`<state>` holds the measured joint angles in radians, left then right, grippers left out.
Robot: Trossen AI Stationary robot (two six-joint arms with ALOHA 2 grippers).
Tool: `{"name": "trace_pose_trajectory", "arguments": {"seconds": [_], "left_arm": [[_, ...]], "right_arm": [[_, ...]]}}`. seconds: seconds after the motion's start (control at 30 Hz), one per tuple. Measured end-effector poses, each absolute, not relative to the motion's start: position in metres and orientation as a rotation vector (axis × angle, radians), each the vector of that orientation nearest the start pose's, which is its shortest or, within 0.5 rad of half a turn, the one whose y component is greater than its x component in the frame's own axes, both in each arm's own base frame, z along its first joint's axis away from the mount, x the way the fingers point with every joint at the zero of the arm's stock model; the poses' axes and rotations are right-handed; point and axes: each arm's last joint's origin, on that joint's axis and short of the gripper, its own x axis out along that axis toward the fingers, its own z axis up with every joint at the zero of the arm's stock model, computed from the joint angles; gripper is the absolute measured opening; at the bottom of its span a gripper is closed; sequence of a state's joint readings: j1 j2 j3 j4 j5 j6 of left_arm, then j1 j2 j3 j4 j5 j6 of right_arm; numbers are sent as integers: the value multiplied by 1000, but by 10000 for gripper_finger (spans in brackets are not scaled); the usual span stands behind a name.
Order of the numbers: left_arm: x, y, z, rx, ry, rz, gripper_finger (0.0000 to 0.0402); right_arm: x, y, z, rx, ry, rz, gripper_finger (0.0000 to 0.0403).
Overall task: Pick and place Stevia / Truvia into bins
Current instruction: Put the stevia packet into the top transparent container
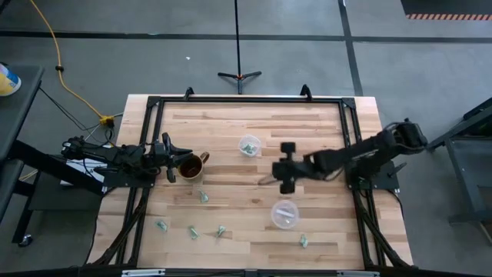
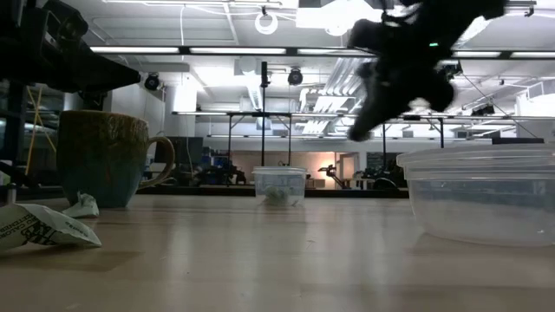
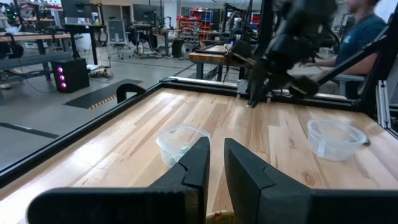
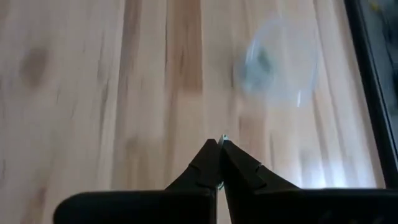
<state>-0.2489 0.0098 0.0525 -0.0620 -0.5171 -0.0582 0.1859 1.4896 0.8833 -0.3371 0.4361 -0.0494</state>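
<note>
Several small green-and-white Stevia packets lie flat on the near part of the table (image 1: 204, 196) (image 1: 194, 231) (image 1: 303, 241); two show close up in the low view (image 2: 43, 227). One clear cup (image 1: 248, 145) stands toward the far side with green bits inside, also seen in the right wrist view (image 4: 277, 62). The other cup (image 1: 284, 214) stands nearer. My right gripper (image 1: 277, 165) hangs above the table between the cups, shut (image 4: 221, 142). My left gripper (image 1: 178, 163) hovers at the brown mug (image 1: 190, 165), fingers a narrow gap apart (image 3: 216, 162). My right gripper pinches something thin and pale between its two fingers; only a sliver of it (image 4: 222, 137) shows at the fingertips, which I take for a Stevia packet. It is lifted clear of the table. Which part of it is held is hidden by the fingers.
The brown-gold handled mug (image 2: 108, 156) stands at the table's left, under my left gripper. A black frame (image 1: 246, 100) runs around the tabletop. A person (image 3: 367, 25) sits beyond the table's right side. Bare wood lies between the cups and the mug.
</note>
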Motion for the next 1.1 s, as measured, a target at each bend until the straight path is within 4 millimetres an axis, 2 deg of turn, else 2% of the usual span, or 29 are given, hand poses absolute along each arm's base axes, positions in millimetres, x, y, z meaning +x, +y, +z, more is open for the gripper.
{"name": "trace_pose_trajectory", "arguments": {"seconds": [0.17,0.33,0.5,0.73,0.9,1.0,1.1], "left_arm": [[92,-9,175,-51,10,269,83],[92,-9,175,-50,10,269,83],[92,-9,175,-51,10,269,83],[92,-9,175,-51,10,269,83],[92,-9,175,-51,10,268,83],[92,-9,175,-51,10,268,83],[92,-9,175,-51,10,269,83]], "right_arm": [[304,0,211,-376,776,-141,3],[314,-39,218,-319,621,-54,2],[322,-67,207,-279,576,-33,2],[333,-84,181,-260,581,-17,3],[339,-90,172,-269,549,-33,6],[340,-92,171,-268,543,-42,34],[340,-93,171,-266,546,-58,78]]}}
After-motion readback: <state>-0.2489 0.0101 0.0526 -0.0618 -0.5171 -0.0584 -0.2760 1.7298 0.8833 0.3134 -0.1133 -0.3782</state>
